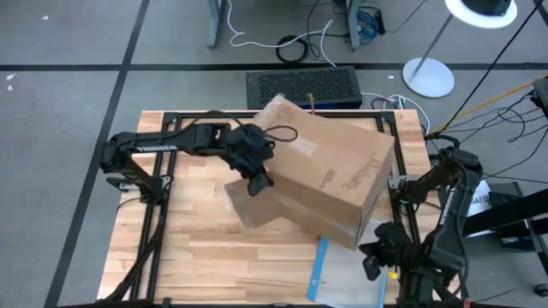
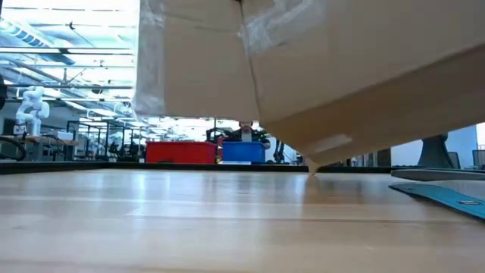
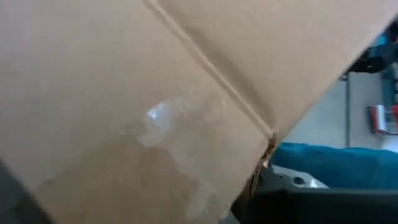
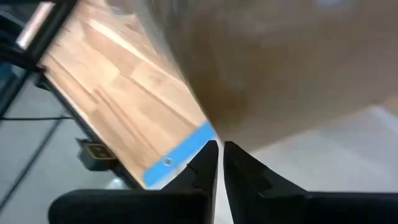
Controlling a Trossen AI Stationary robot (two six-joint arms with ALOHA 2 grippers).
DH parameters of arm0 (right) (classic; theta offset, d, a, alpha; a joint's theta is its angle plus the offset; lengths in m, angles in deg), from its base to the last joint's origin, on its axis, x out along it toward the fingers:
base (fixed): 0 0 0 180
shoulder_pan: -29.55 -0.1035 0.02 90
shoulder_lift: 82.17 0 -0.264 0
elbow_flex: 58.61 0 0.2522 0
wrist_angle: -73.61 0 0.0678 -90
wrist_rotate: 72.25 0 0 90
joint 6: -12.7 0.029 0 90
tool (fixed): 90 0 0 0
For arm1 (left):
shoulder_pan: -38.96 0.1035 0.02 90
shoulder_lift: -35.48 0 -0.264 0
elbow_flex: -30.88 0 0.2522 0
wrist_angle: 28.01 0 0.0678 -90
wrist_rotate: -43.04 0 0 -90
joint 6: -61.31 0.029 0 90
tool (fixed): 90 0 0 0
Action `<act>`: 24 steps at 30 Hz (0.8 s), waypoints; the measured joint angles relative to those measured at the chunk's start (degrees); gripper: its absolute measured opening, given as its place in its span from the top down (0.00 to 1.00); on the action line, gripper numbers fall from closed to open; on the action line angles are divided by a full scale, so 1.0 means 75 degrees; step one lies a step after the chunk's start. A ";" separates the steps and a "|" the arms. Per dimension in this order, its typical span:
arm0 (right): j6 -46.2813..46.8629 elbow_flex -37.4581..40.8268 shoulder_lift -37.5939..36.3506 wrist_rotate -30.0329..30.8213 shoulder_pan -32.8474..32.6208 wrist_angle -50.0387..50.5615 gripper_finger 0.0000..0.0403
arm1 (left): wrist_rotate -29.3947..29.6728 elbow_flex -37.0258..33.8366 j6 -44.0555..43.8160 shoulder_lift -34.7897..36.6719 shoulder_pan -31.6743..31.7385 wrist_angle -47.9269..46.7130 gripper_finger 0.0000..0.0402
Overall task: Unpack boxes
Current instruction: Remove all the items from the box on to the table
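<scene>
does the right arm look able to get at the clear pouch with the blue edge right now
Probably yes. The right tool is shut and sits at the table's near right corner, close beside the pouch. The tilted box overhangs only the pouch's far end, leaving most of it exposed on the table.

A clear pouch with a blue edge (image 1: 318, 272) lies on the wooden table (image 1: 205, 257); a black grille-topped unit (image 1: 301, 87) sits beyond.

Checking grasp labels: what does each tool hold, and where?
Left tool grips the tilted brown cardboard carton by its open flap. Right tool is shut, holding nothing.
</scene>
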 joint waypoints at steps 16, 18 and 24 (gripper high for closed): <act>0.0190 0.0497 0.0655 -0.1343 -0.0468 -0.1006 0.96 | -0.1167 -0.0232 -0.0420 0.0641 0.0229 0.0719 1.00; 0.0194 0.0736 0.0675 -0.1460 -0.0180 -0.1048 0.96 | -0.1374 -0.0438 -0.0588 0.0691 0.0222 0.0937 1.00; 0.0294 0.1315 0.0691 -0.1384 0.0374 -0.1079 0.96 | -0.1864 -0.1009 -0.0965 0.0950 0.0211 0.1590 1.00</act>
